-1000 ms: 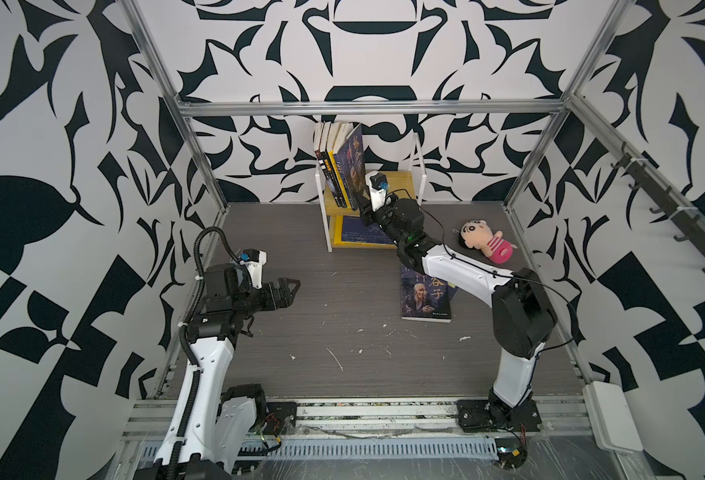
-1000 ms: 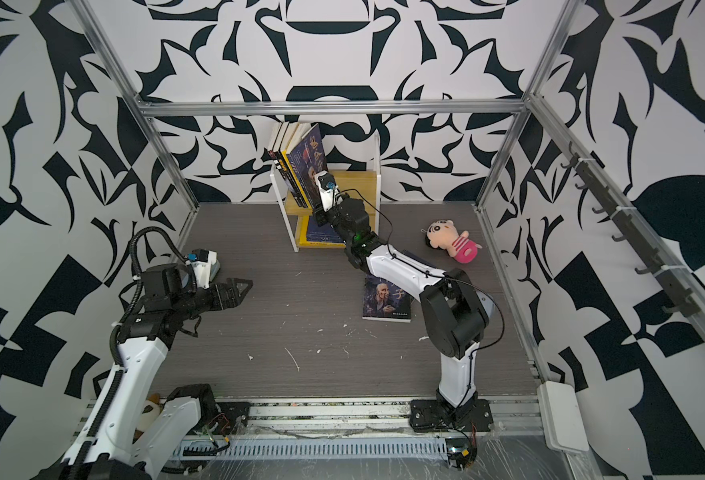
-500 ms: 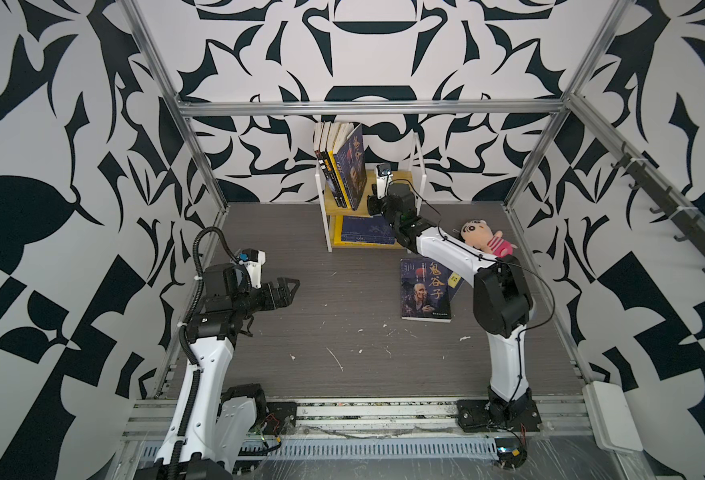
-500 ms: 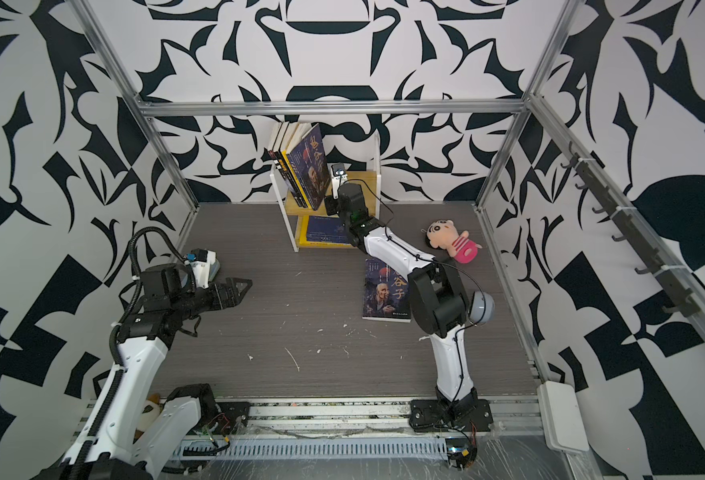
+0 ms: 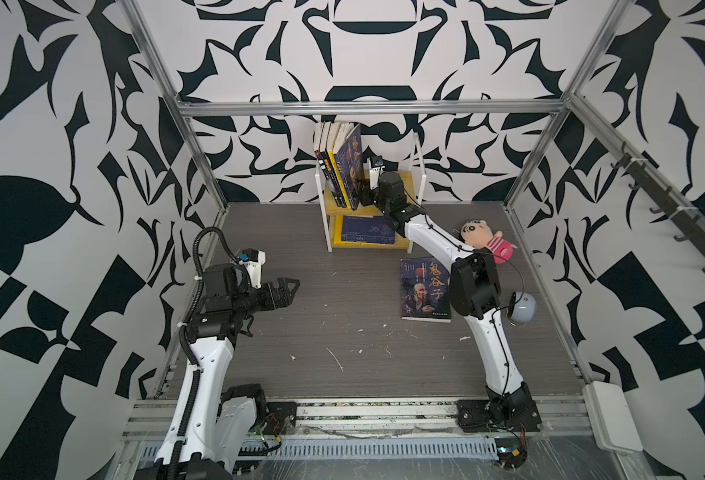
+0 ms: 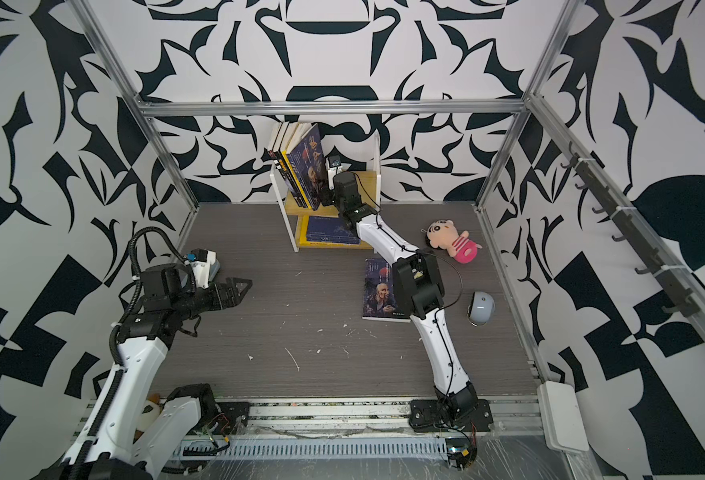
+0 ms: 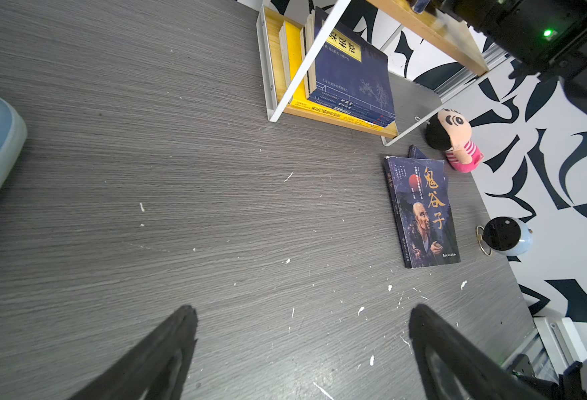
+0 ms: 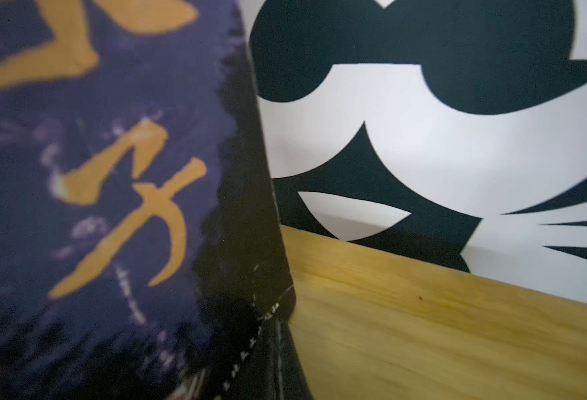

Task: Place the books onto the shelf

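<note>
- Now two books lie flat, one partly under the other, on the table (image 5: 342, 340) near the shelf (image 5: 407, 183); other books (image 5: 338, 166) lean on its top board or lie stacked below.
- Probably light, thin and floppy: pinch along the spine edge.
- Right end effector (image 5: 361, 197): clenched, apparently empty, against the leaning row.
- Left end effector (image 5: 293, 287): released, above the table.

The shelf (image 5: 410, 187) stands at the back of my worktop (image 5: 321, 324). It has upright books (image 5: 342, 166) on the left of its upper tier, my right tool (image 5: 364, 195) just beside them, and stacked books (image 5: 367, 230) flat on the lower tier. In front and to the right two loose books lie flat, with the doll (image 5: 486, 241) behind them beside the shelf and a round gadget (image 5: 523, 308) to their right.
</note>
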Motion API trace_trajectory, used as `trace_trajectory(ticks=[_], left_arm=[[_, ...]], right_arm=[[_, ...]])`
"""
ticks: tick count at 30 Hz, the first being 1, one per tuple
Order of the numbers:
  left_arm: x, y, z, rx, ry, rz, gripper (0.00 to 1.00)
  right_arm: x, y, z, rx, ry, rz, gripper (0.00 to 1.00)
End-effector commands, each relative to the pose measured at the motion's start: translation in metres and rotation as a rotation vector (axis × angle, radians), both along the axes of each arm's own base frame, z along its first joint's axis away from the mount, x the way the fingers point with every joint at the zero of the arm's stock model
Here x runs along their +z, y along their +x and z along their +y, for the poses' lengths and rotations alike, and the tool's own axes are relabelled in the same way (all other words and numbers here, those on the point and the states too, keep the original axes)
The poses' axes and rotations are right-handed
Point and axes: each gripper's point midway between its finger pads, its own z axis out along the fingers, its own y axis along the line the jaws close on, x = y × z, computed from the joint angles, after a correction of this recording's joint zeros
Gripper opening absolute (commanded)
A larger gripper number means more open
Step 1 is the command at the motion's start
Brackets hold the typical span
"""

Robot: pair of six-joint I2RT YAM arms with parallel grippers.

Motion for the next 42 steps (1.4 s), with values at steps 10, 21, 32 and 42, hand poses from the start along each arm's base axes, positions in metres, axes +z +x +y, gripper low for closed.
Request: trace_trajectory(ticks=[10,21,32,42], left_arm=[[0.006,-0.002,-0.004,-0.019,-0.003,-0.012,1.00],[0.006,-0.003,-0.005,-0.022,-0.003,-0.015,1.00],[0.006,-0.004,-0.008,-0.030,-0.022,-0.015,0.99],[0.004,-0.003,-0.004,-0.018,-0.014,-0.009,1.00]], right_arm=[[0.052,-0.013,0.021,0.139,0.050,-0.081,0.00],[0.105,-0.055,-0.011,0.188,-0.028,-0.132,0.18],[0.099,-0.111,-0.006,0.422,-0.090,-0.101,0.48],[0.090,-0.123,0.017,0.589,-0.069,-0.115,0.95]])
